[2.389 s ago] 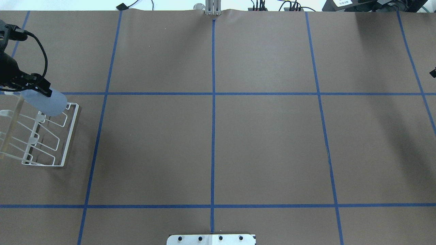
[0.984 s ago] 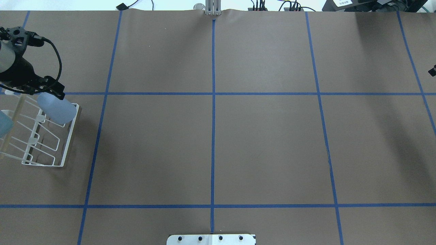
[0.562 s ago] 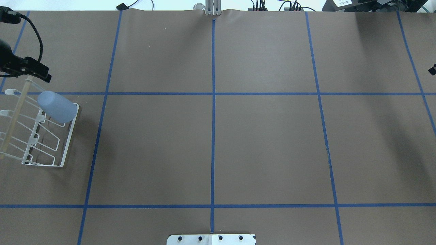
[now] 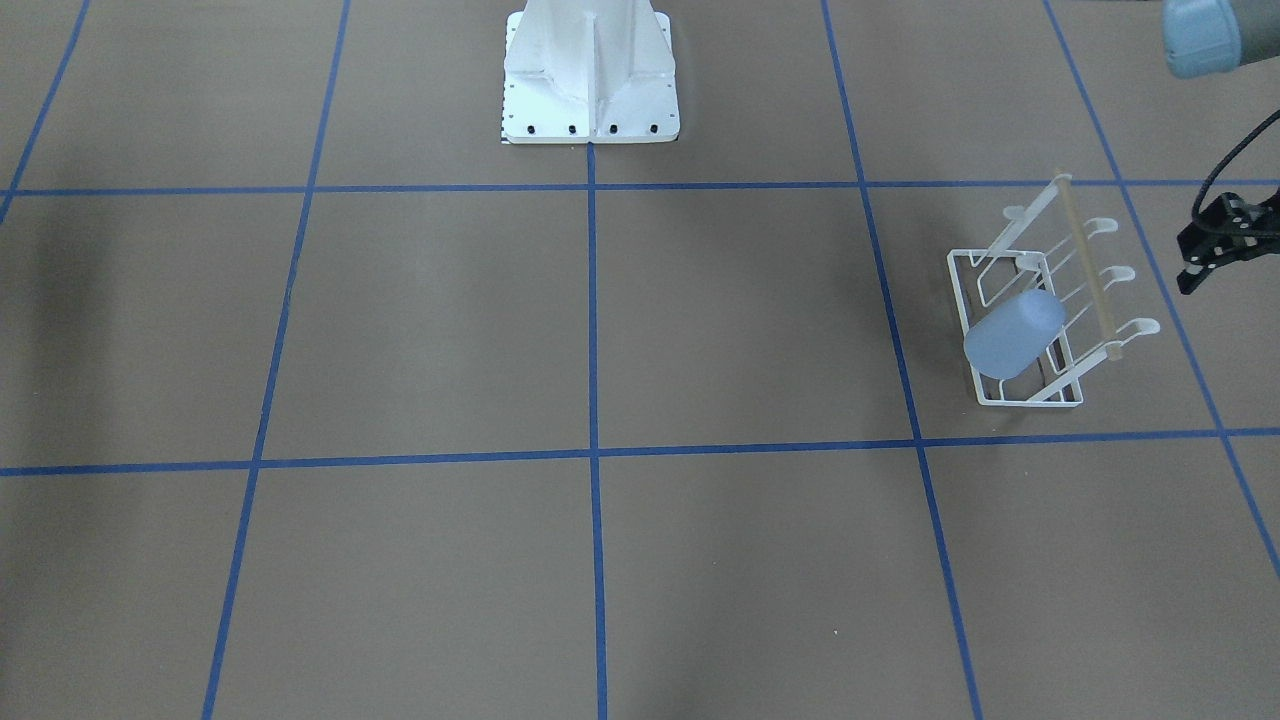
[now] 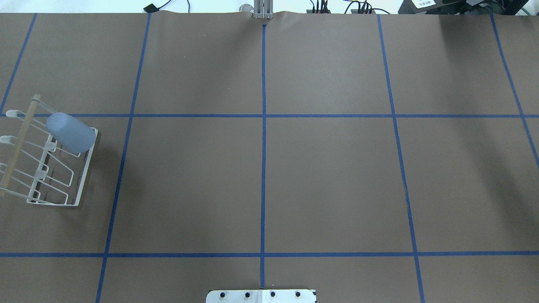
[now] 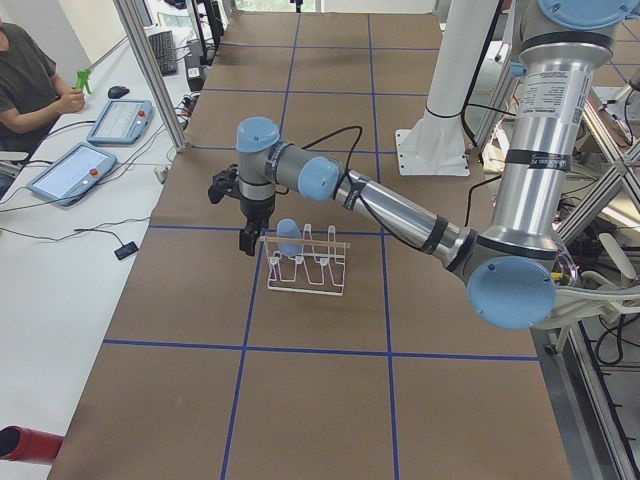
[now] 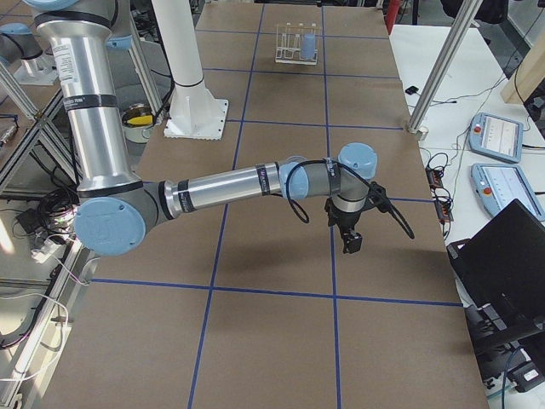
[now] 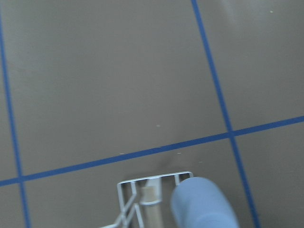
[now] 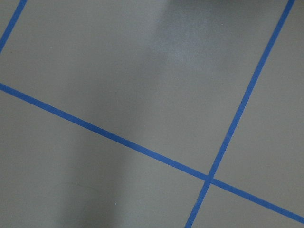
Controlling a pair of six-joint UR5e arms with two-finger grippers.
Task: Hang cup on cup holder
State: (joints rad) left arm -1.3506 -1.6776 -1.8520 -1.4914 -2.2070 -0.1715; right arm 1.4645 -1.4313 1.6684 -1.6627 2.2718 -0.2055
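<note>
1 pale blue cup, hung tilted at 1 end of the rack. My left pincer hangs beside the rack, my right pincer well apart from it. Their jaws are parted.

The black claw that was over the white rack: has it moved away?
Yes. The left gripper has drawn off the cup holder, out past the overhead view's left edge; the cup stays hung.

A robotics lab: UR5e arms and a white pedestal at a tape-gridded bench, teach pendants beyond its far edge.
</note>
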